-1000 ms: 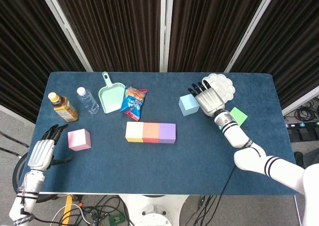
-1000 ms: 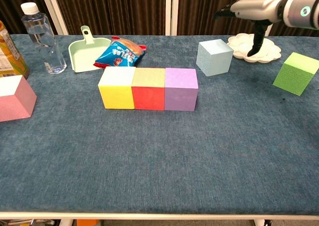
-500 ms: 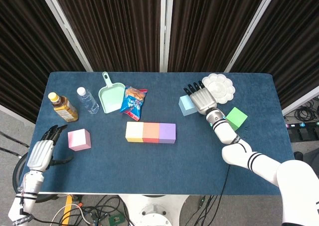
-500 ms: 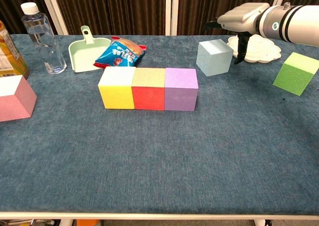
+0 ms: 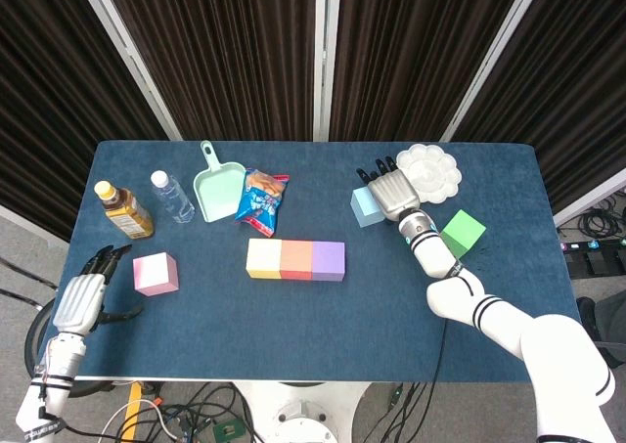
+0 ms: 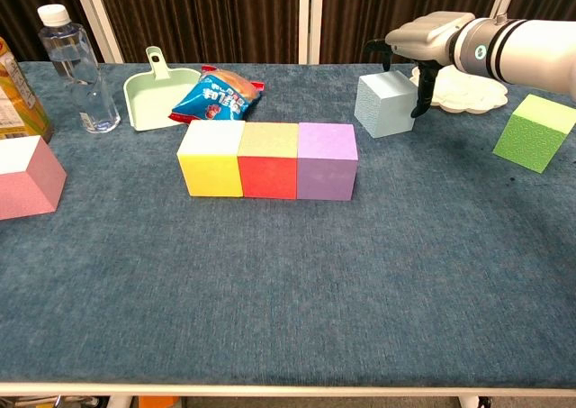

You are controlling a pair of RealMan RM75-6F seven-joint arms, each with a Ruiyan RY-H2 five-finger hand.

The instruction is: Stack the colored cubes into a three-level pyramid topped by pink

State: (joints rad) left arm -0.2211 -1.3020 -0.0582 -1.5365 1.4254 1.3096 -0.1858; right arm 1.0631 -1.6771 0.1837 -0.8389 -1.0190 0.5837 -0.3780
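Observation:
A yellow cube, an orange-red cube and a purple cube stand touching in a row at mid-table. The light blue cube sits behind them to the right. My right hand hovers over its right edge, fingers spread, one finger hanging down beside the cube; it holds nothing. The green cube lies tilted further right. Near the left edge is the pink cube. My left hand rests open beside it, over the table's left edge.
At the back left stand a tea bottle, a water bottle, a mint dustpan and a snack bag. A white palette dish lies behind my right hand.
My right hand has moved left from over the palette dish to above the light blue cube's right edge. The cubes and my left hand have not moved.

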